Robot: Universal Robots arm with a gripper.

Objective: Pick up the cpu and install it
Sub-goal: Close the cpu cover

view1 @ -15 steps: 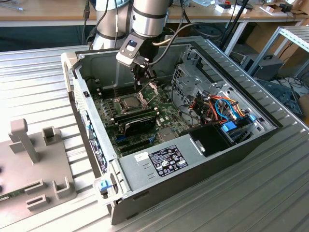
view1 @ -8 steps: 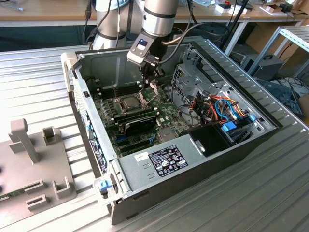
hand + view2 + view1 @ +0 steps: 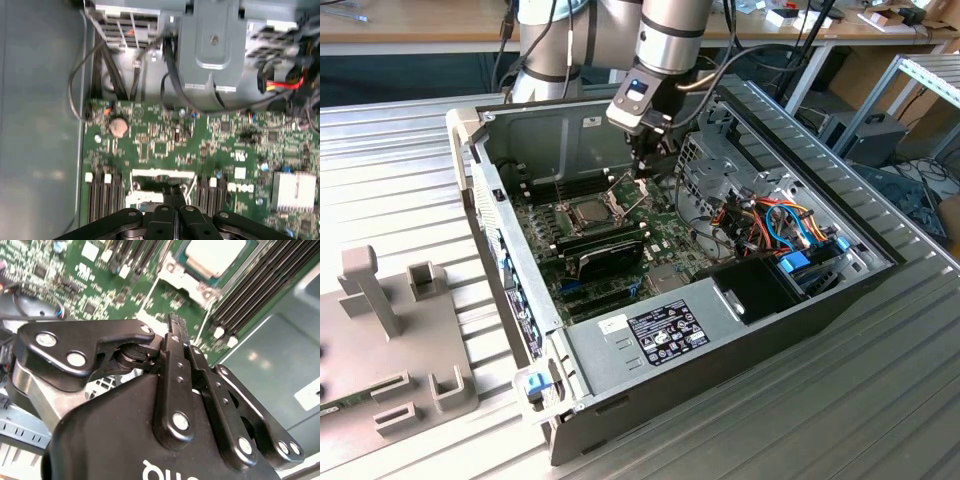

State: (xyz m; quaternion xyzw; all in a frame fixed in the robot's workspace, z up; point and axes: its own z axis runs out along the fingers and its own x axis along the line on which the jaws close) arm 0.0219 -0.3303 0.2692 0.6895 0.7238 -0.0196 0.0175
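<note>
A ribbed metal table (image 3: 880, 400) bears the open computer case (image 3: 740, 350), with desks (image 3: 420, 25) behind. In the exterior view the cpu (image 3: 592, 210), a dull silver square, lies flat on the motherboard (image 3: 660, 230), at eight o'clock from the gripper (image 3: 643, 170), which is pinched closed and empty.

The case (image 3: 468, 170) is open at the top, so the way down to the board (image 3: 165, 135) is free from above. The gripper (image 3: 176, 192), fingers pressed together, hangs low just above the raised socket frame (image 3: 623, 186). The drive cage (image 3: 720, 165) and loose cables (image 3: 775, 225) crowd the exterior view's right. Rows of memory slots (image 3: 252, 285) flank the socket closely.
</note>
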